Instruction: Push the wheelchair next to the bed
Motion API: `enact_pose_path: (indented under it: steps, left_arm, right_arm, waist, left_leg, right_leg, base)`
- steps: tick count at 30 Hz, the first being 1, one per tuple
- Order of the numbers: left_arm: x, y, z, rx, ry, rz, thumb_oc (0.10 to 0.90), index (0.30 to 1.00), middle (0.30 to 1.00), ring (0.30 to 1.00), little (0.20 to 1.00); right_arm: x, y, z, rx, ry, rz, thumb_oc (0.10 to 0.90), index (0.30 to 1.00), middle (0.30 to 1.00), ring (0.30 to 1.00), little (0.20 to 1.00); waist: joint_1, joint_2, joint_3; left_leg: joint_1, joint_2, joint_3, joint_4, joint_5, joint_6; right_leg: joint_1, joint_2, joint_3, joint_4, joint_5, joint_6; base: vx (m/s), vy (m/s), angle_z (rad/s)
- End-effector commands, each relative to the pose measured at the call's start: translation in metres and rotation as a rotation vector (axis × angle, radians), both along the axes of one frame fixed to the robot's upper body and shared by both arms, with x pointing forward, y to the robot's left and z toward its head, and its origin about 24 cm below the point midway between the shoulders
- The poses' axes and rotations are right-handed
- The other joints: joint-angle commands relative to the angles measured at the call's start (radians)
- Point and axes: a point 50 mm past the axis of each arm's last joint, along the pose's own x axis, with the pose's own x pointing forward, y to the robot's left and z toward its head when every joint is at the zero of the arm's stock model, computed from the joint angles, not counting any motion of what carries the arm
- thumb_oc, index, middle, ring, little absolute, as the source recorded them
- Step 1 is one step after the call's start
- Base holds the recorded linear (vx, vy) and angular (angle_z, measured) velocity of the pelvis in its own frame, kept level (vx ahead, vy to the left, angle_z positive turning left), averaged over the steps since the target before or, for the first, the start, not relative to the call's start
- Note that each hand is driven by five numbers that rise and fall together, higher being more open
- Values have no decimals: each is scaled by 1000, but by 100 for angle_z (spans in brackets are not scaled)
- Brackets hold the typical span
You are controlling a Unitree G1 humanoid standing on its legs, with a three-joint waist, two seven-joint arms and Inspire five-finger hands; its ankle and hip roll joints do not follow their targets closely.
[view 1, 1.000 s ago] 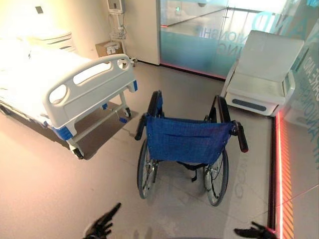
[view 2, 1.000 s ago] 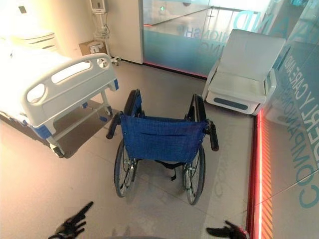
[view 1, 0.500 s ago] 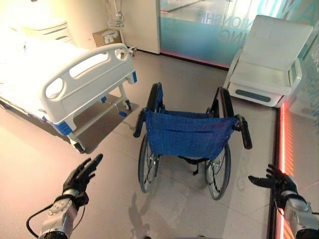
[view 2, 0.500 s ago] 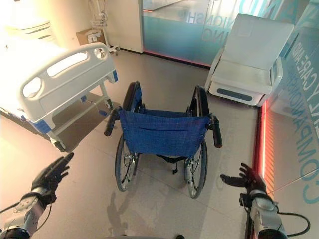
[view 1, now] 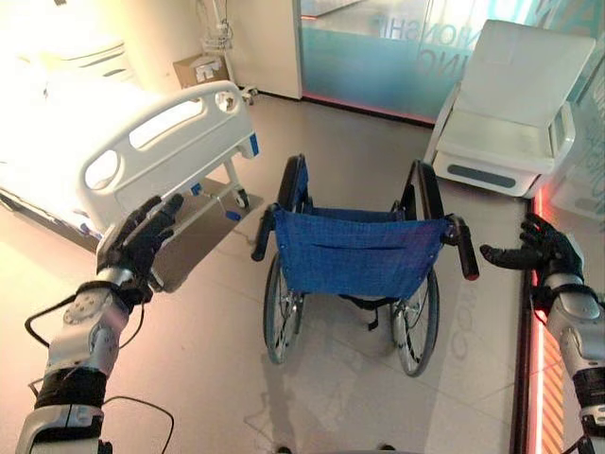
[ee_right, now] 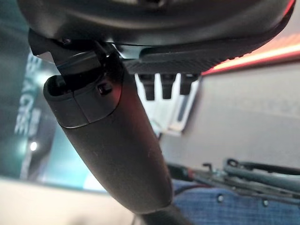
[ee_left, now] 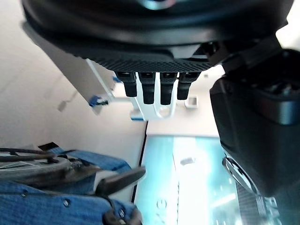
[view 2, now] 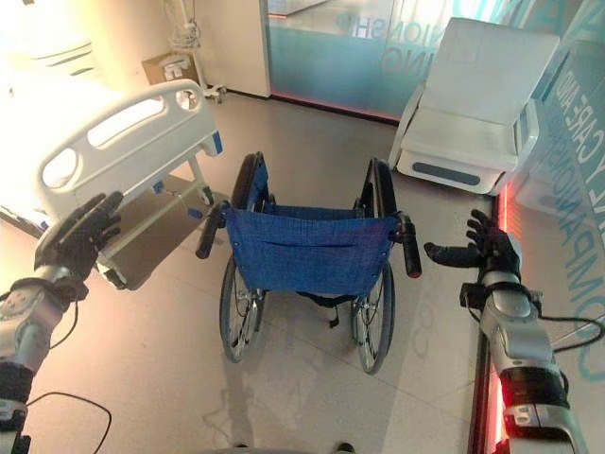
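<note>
The bed (view 1: 142, 151) is seen at the far left, its white footboard turned toward the open floor (view 1: 208, 378), so that a space is left beside it into which a chair could be rolled. The left hand (view 1: 142, 236) is held raised with fingers straight and spread, nothing gripped, well apart from the left push handle (view 1: 264, 236). The wheelchair (view 1: 354, 260) is stood in the middle of the floor, its blue backrest turned toward the robot, so both handles are presented for pushing. The right push handle (view 1: 463, 255) is closely approached by the right hand (view 1: 539, 251), which is likewise open and empty. A white recliner (view 1: 510, 123) is placed beyond.
</note>
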Motion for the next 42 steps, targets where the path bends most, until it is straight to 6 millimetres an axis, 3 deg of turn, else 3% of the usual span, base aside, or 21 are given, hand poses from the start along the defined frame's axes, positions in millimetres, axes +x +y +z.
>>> enact_pose_path:
  steps: [1, 11, 21, 27, 30, 38, 42]
  left_arm:
    - [18, -2, 81, 138, -242, -59, 800, 900, 900, 900, 900]
    - [38, -26, 92, 178, -226, -155, 800, 900, 900, 900, 900]
    - [53, -59, 84, 211, -172, -271, 800, 900, 900, 900, 900]
    - [57, -73, 76, 201, -149, -297, 800, 900, 900, 900, 900]
    - [58, -77, 73, 209, -142, -294, 800, 900, 900, 900, 900]
    - [63, -84, 80, 229, -151, -291, 800, 900, 900, 900, 900]
    - [65, -90, 78, 231, -149, -303, 800, 900, 900, 900, 900]
  right_arm:
    - [19, 8, 78, -115, -227, 122, 800, 900, 900, 900, 900]
    - [37, 46, 93, 42, -319, 255, 800, 900, 900, 900, 900]
    - [50, 75, 65, 183, -168, 316, 800, 900, 900, 900, 900]
    - [53, 90, 78, 219, -317, 250, 800, 900, 900, 900, 900]
    - [54, 94, 77, 216, -283, 245, 800, 900, 900, 900, 900]
    - [58, 76, 50, 90, -54, 152, 800, 900, 900, 900, 900]
    - [60, 77, 39, 98, -3, 124, 800, 900, 900, 900, 900]
  waist:
    - [0, -10, -46]
    - [3, -13, -56]
    - [6, -15, -58]
    - [9, -14, -59]
    - [8, -13, -60]
    - [8, -18, -60]
    - [12, -18, -57]
  left_leg:
    - [-9, -86, 39, 3, -59, 26]
    - [-8, -91, 43, 3, -62, 28]
    - [-11, -95, 41, 3, -57, 28]
    - [-11, -94, 43, 3, -58, 29]
    - [-12, -96, 42, 3, -59, 28]
    - [-12, -96, 42, 3, -54, 26]
    - [-11, -97, 38, 3, -54, 26]
  right_leg:
    - [29, 39, -11, 16, -48, -21]
    - [35, 38, -18, 8, -47, -19]
    - [35, 35, -26, 5, -42, -19]
    - [39, 35, -31, 2, -42, -21]
    - [36, 35, -28, 2, -42, -19]
    - [38, 35, -29, 2, -41, -20]
    - [40, 35, -29, 2, -41, -23]
  base:
    - [0, 0, 0]
    - [0, 0, 0]
    - [2, 0, 1]
    - [0, 0, 0]
    - [0, 0, 0]
    - [0, 0, 0]
    - [0, 0, 0]
